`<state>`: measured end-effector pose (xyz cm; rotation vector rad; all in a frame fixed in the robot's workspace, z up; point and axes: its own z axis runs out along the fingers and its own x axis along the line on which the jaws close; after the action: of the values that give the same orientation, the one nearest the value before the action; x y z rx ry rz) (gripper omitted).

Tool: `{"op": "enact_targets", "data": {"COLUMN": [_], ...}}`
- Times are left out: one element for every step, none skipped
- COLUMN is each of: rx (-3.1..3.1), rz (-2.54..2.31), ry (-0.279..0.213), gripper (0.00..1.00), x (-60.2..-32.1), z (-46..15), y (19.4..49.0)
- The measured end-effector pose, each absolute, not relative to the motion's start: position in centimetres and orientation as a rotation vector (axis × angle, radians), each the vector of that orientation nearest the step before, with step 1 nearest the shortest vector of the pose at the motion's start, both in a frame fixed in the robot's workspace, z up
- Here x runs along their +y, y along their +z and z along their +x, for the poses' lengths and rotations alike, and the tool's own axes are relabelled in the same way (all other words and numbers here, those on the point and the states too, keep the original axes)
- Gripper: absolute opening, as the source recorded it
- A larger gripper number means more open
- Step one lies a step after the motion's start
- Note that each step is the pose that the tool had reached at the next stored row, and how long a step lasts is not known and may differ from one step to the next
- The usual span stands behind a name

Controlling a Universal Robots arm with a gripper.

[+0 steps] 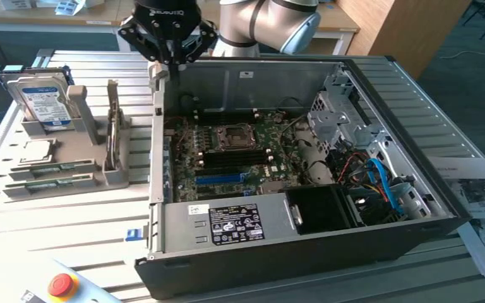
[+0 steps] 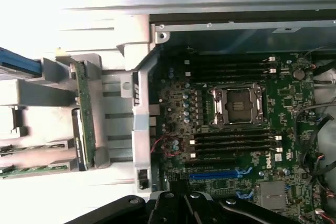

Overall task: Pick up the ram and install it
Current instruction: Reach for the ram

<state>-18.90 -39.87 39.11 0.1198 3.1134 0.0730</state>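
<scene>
Red button (image 1: 61, 285) on slatted table (image 1: 74, 218); tool (image 1: 168, 61) and wooden cabinet (image 1: 390, 31) beyond

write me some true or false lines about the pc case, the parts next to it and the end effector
1. The processor socket on the board inside the computer case is empty. True.
2. The end effector grips a memory stick. False: it is shut on nothing and hangs over the case's far corner, on the exterior view's left.
3. Two green memory sticks stand on edge in the grey holder outside the case. True.
4. The hard drive is mounted inside the case. False: it stands upright in the grey holder, to the exterior view's left of the case.
</scene>
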Motion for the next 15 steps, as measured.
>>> {"op": "enact_targets", "data": {"rx": [3.113, 3.114, 3.114, 3.113, 3.114, 3.114, 3.114, 3.114, 3.114, 3.114, 3.114, 3.114, 3.114, 3.114, 3.114], "rz": [0.12, 0.12, 0.12, 0.12, 0.12, 0.12, 0.12, 0.12, 0.12, 0.12, 0.12, 0.12, 0.12, 0.12, 0.12], "ry": [0.073, 0.073, 0.073, 0.073, 0.073, 0.073, 0.073, 0.073, 0.073, 0.073, 0.073, 0.073, 0.073, 0.073, 0.073], "gripper": [0.1, 0.1, 0.1, 0.1, 0.1, 0.1, 0.1, 0.1, 0.1, 0.1, 0.1, 0.1, 0.1, 0.1, 0.1], "x": [-39.9, -39.9, -39.9, -39.9, -39.9, -39.9, -39.9, -39.9, -39.9, -39.9, -39.9, -39.9, -39.9, -39.9, -39.9], "z": [-19.3, -19.7, -20.1, -20.5, -20.9, -21.3, -21.7, -22.1, -22.5, -22.9, -23.3, -23.7, -24.1, -24.5, -24.9], "y": [39.1, 39.1, 39.1, 39.1, 39.1, 39.0, 39.0, 39.0, 39.0, 39.0, 39.0, 38.9, 38.9, 38.9, 38.9]}}
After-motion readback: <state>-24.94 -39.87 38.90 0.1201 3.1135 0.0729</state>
